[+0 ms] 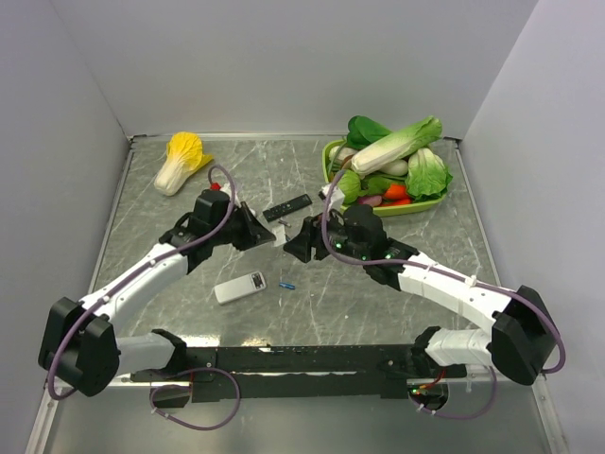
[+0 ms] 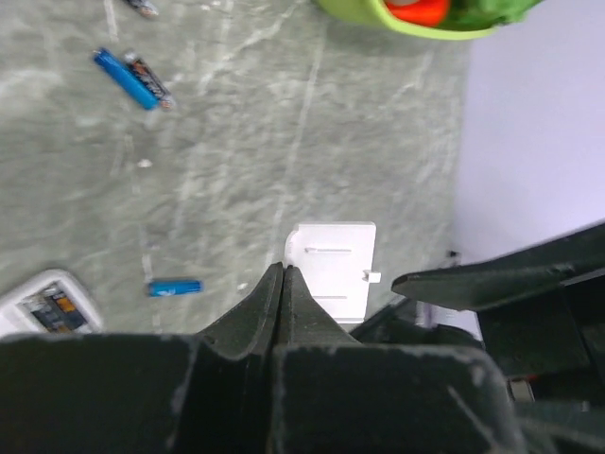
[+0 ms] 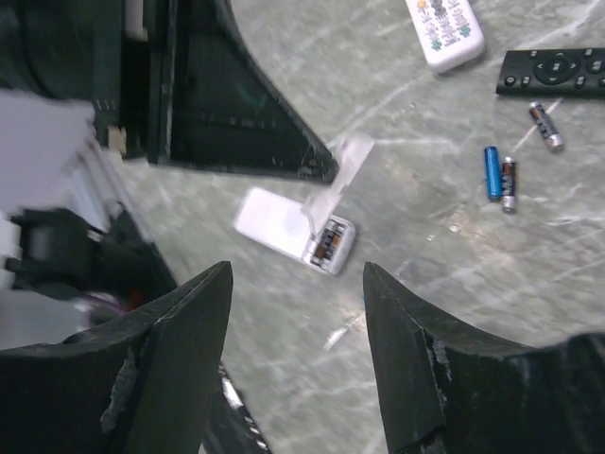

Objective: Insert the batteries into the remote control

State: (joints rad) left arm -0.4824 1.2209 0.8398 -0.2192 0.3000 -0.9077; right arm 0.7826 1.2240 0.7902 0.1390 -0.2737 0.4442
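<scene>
The remote control (image 1: 236,288) lies back-up on the table with its battery bay open at one end (image 3: 331,241); it also shows at the lower left of the left wrist view (image 2: 38,307). My left gripper (image 1: 267,235) (image 2: 285,269) is shut on a corner of the white battery cover (image 2: 336,265) (image 3: 338,180), held above the table. My right gripper (image 1: 295,248) (image 3: 298,267) faces it, open, with nothing between its fingers. One blue battery (image 1: 286,285) (image 2: 175,286) lies next to the remote control. Another blue battery (image 2: 123,76) (image 3: 492,170) lies beside a dark cell.
A slim black remote (image 1: 286,207) (image 3: 553,71) lies behind the grippers, with a small white buttoned remote (image 3: 444,33) beside it. A green tray (image 1: 416,206) of vegetables stands at the back right and a yellow cabbage (image 1: 181,161) at the back left. Walls close in three sides.
</scene>
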